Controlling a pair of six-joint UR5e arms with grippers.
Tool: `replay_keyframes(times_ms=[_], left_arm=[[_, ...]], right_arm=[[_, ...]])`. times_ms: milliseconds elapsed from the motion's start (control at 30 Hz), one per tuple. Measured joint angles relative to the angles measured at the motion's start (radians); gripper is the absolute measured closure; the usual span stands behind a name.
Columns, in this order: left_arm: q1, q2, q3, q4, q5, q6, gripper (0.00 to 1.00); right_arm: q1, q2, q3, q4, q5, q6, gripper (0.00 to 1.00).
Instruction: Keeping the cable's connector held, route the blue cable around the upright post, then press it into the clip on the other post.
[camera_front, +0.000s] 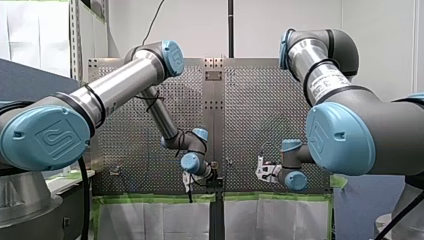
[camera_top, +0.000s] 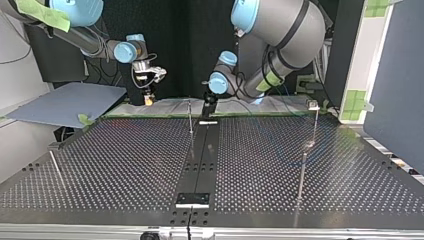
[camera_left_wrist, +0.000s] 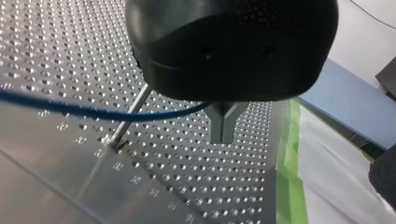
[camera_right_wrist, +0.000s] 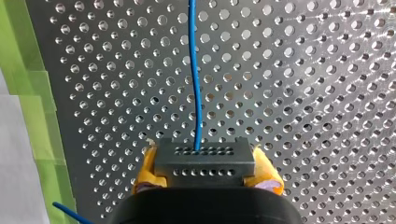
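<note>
A: Right claw (camera_right_wrist: 205, 173): yellow pads (camera_right_wrist: 145, 171) clamped on the black connector (camera_right_wrist: 204, 156), blue cable (camera_right_wrist: 196, 84) running straight out over the counter (camera_right_wrist: 303, 93).
B: Left claw (camera_left_wrist: 223, 136): pinched shut on the cable, just beside the post (camera_left_wrist: 132, 115); cable crosses it.
A: Routing step, then. Wrapped yet?
B: Can't tell. Next: sweep it round the post, cable taut, connector gripped. Press-in comes after.

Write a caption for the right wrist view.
Right end effector clamps the connector between yellow pads, blue cable running ahead over the perforated table.
</note>
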Motion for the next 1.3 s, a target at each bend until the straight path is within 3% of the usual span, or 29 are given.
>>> replay_keyframes(times_ms=[300,533,700,1067,1300], left_arm=[[0.050,0.017,0.010,-0.013,0.015,0.080,1.00],[0.043,0.053,0.010,-0.012,0.062,0.133,1.00],[0.024,0.057,0.010,-0.004,0.095,0.115,1.00],[0.013,0.057,0.010,0.025,0.081,0.016,1.00],[-0.005,0.057,0.010,0.010,0.109,0.059,1.00]], right_arm=[[-0.001,0.001,-0.008,0.001,0.000,0.001,1.00],[-0.004,0.001,-0.021,0.011,0.000,0.004,1.00],[-0.007,0.001,-0.026,0.013,0.001,0.004,1.00],[-0.010,0.002,-0.027,0.014,0.001,0.002,1.00],[-0.011,0.004,-0.027,0.014,0.000,0.001,1.00]])
